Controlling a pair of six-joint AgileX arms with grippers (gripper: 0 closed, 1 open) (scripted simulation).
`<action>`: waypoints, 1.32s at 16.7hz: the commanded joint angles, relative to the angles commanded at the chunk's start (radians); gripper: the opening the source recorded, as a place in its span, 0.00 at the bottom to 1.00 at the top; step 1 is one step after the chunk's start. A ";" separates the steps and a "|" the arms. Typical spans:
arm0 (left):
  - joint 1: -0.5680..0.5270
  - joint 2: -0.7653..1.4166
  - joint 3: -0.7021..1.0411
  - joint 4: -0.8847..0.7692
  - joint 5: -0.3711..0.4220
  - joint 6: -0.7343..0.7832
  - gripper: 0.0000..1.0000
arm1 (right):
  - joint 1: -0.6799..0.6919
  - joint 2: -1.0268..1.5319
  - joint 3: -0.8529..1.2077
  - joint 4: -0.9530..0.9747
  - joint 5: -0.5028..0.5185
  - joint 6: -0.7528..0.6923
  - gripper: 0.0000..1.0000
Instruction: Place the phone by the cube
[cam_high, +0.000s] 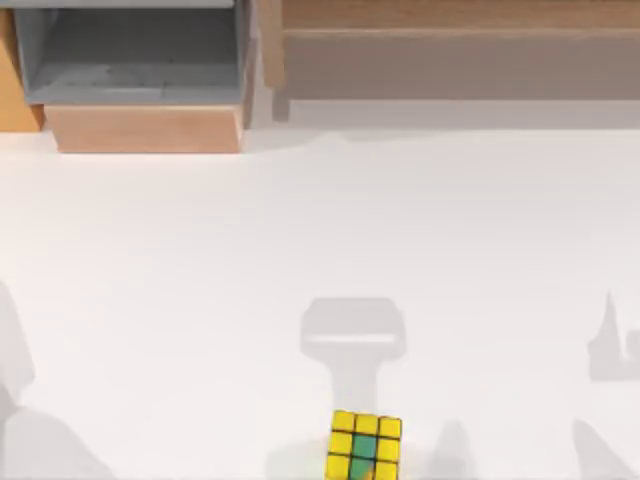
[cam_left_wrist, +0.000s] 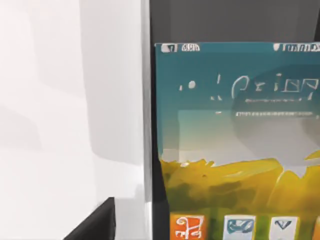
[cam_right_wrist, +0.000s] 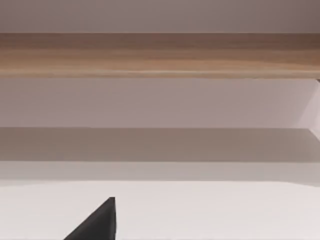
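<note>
The cube (cam_high: 365, 447), mostly yellow with a few green tiles, sits on the white table at the front edge, just right of centre. The phone (cam_left_wrist: 235, 150) shows very close up in the left wrist view: a dark frame around a lit screen, teal above, yellow below, with a row of small app icons at its lower edge. A black part of my left gripper (cam_left_wrist: 95, 225) shows beside the phone, with a strip of white between it and the phone's edge. A black part of my right gripper (cam_right_wrist: 95, 222) shows over the bare table, facing a wooden shelf (cam_right_wrist: 160, 52).
A wooden cabinet with a grey open compartment (cam_high: 135, 60) stands at the back left. A long wooden shelf (cam_high: 450, 50) runs along the back right. Soft grey shadows lie on the white table (cam_high: 200, 280) at the centre and near both front corners.
</note>
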 joint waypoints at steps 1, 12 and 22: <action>0.001 0.015 -0.011 0.030 0.000 0.001 1.00 | 0.000 0.000 0.000 0.000 0.000 0.000 1.00; 0.003 0.064 -0.051 0.119 0.000 0.005 0.70 | 0.000 0.000 0.000 0.000 0.000 0.000 1.00; 0.003 0.064 -0.051 0.119 0.000 0.005 0.00 | 0.000 0.000 0.000 0.000 0.000 0.000 1.00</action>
